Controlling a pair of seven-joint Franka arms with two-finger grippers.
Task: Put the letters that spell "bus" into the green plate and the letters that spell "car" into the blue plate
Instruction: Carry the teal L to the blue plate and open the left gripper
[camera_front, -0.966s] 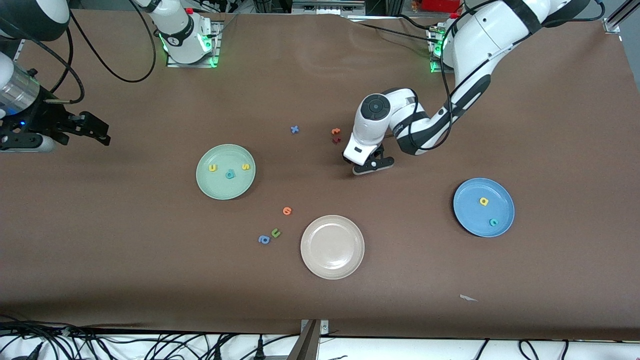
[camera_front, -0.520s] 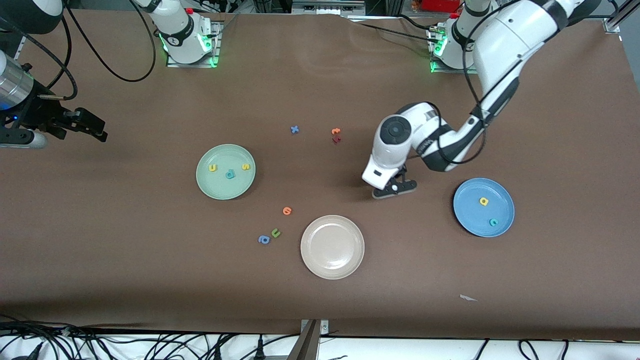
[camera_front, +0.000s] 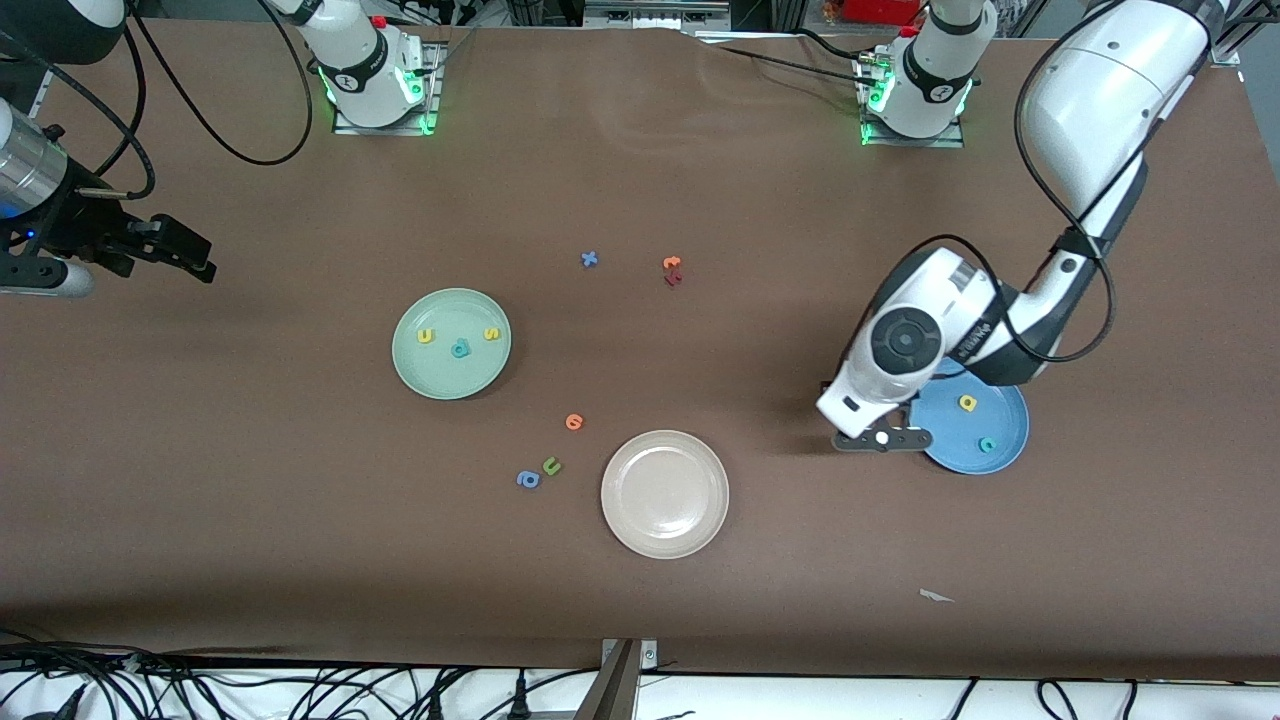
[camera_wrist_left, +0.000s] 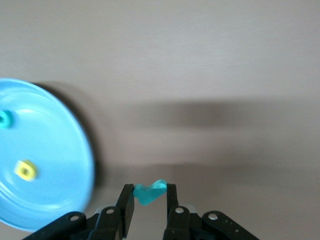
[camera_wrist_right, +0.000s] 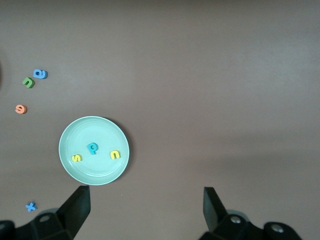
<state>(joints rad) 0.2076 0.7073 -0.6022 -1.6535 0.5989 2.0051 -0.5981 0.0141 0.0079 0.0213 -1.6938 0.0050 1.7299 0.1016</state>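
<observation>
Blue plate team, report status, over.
Left gripper shut on teal r, at blue plate rim. Right gripper open, waiting. Nothing in the way.

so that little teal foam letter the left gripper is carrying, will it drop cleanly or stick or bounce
The tiny teal foam letter sits pinched between the left gripper fingers, so it is probably very light and a little squashy. It may cling to a pad briefly on release. Being flat, it likely won't roll far on the round blue plate, though it could bounce slightly.

White arms (camera_front: 1090, 110), black joints and cables, black claws, green-lit bases (camera_front: 380, 95)
</observation>
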